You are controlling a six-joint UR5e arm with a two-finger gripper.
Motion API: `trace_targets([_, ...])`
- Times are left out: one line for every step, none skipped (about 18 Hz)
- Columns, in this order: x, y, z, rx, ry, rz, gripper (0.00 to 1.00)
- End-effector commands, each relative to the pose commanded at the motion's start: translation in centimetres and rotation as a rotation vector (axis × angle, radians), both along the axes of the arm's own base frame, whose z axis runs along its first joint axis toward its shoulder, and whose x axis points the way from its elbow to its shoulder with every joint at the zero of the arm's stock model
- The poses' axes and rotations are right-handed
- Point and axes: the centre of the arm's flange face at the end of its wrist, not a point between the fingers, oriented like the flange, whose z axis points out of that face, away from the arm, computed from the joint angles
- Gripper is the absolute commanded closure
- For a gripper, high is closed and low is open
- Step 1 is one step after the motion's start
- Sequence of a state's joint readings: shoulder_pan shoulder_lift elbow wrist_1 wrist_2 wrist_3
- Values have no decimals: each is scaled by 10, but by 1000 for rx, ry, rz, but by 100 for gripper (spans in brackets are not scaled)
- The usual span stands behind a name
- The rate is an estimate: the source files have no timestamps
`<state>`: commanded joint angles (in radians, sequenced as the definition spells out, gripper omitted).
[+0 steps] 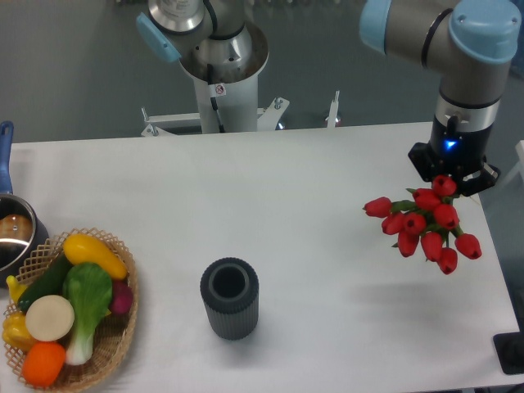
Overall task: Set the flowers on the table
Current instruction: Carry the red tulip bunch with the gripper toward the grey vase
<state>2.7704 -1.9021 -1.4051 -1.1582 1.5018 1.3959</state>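
The flowers (426,225) are a bunch of red tulip buds with green stems, hanging in the air over the right part of the white table (311,188). My gripper (453,182) is right above them, pointing down, and is shut on the stems. The fingertips are hidden behind the buds. A soft shadow of the bunch lies on the table below it, so the flowers are held above the surface.
A dark grey ribbed vase (230,297) stands at front centre. A wicker basket (123,327) of vegetables sits at the front left. A pot (12,229) with a blue handle is at the left edge. The robot base (221,82) stands behind.
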Motion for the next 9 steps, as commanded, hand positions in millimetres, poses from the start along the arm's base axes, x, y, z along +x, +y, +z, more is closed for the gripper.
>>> trace_targets([1,0,-5,-4,-8,3,100])
trace_targets([2,0,-7,-4,-12,6,99])
trace_targets([3,1,-10,-5,-19,11,99])
trace_targets([6,4,-12,-7,-23,8,99])
trace_targets([8,6,-15,-9,-29,9,99])
trace_targets([10,6,-20,-16,-37,15,99])
trace_targets([11,5,-23,-25,-40,16,99])
trace_targets([14,5,-27,-33,-58,15,99])
trace_targets([16,4,-31,-44,-80,13,99])
